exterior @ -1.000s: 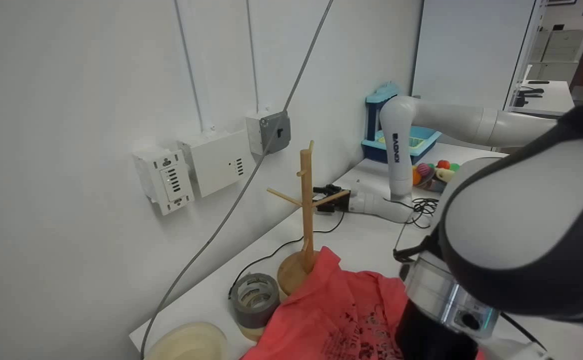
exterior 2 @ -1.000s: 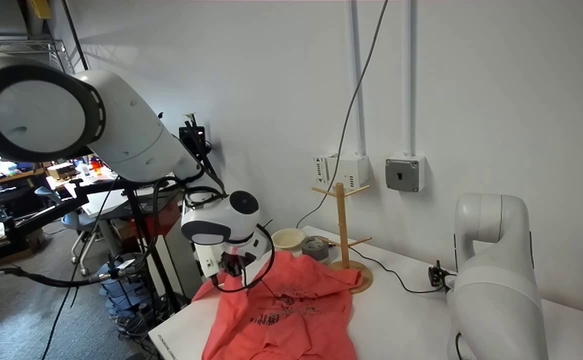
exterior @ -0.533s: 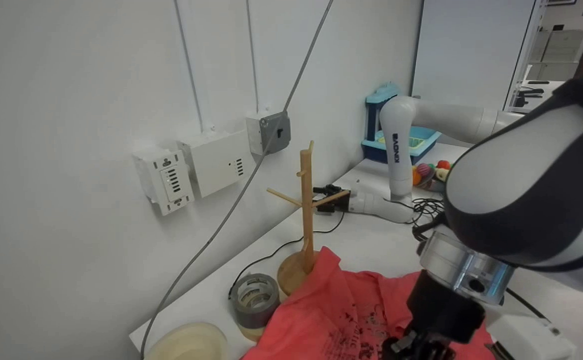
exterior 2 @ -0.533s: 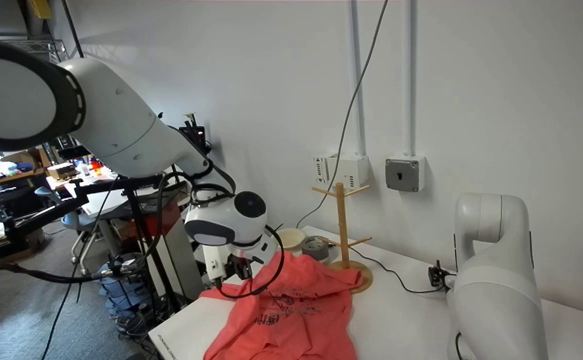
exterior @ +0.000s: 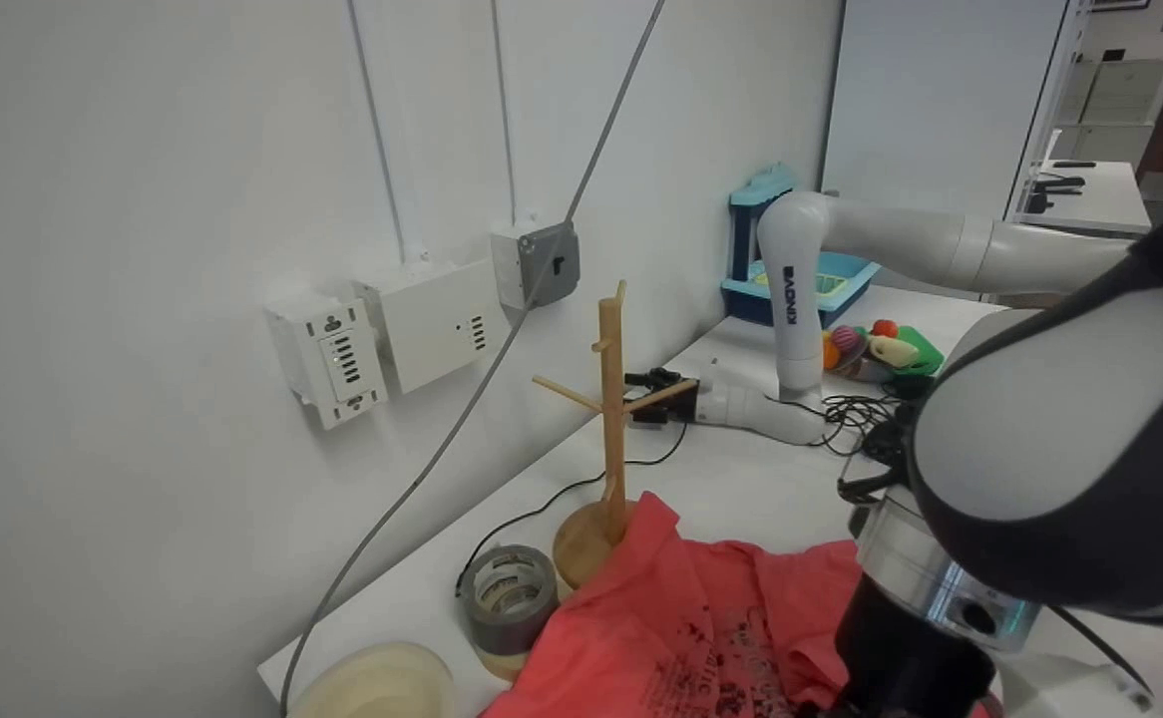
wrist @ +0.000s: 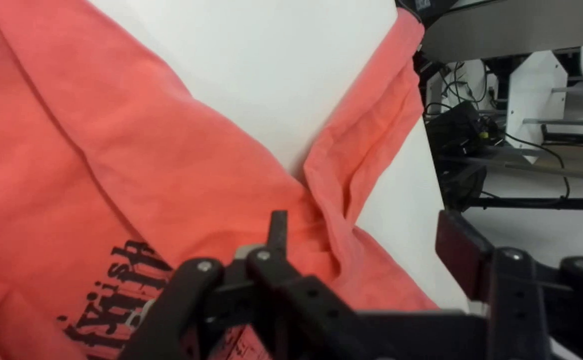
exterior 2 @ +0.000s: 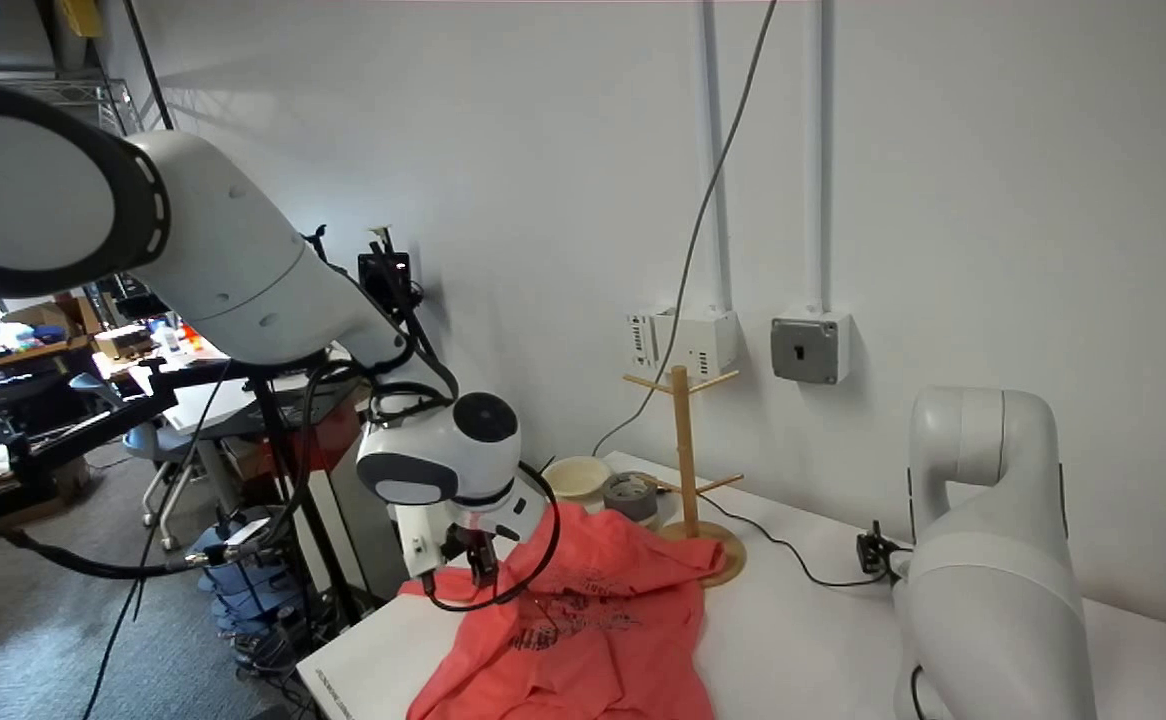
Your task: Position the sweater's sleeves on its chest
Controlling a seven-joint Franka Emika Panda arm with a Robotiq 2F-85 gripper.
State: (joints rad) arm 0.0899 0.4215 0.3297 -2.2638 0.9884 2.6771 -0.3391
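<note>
The coral-red sweater (exterior 2: pixel 633 570) lies spread on the white table, and its chest (exterior 2: pixel 583 625) carries a dark print. In the wrist view that print (wrist: pixel 116 295) is at lower left, partly covered by the gripper. A crumpled sleeve (wrist: pixel 371 130) runs from the table's edge towards the body of the sweater. Above this fabric my gripper (wrist: pixel 364 227) stands open, its fingers well apart and nothing pinched between them. One finger (wrist: pixel 277 232) is over red cloth, the opposite finger (wrist: pixel 464 255) over bare table. The gripper (exterior 2: pixel 483 570) is left of the print in an exterior view.
Behind the sweater stand a wooden peg stand (exterior 2: pixel 684 450), a roll of tape (exterior: pixel 512 598) and a cream bowl (exterior: pixel 382 683). A corner of the sweater touches the stand's base. A second grey arm (exterior 2: pixel 993 560) rests beyond. The table's edge (wrist: pixel 434 165) runs near the sleeve.
A second ago the gripper held up a strip of red fabric. It shifted towards the print, opened and let the fabric drop, then drew back slightly towards the table's edge.
</note>
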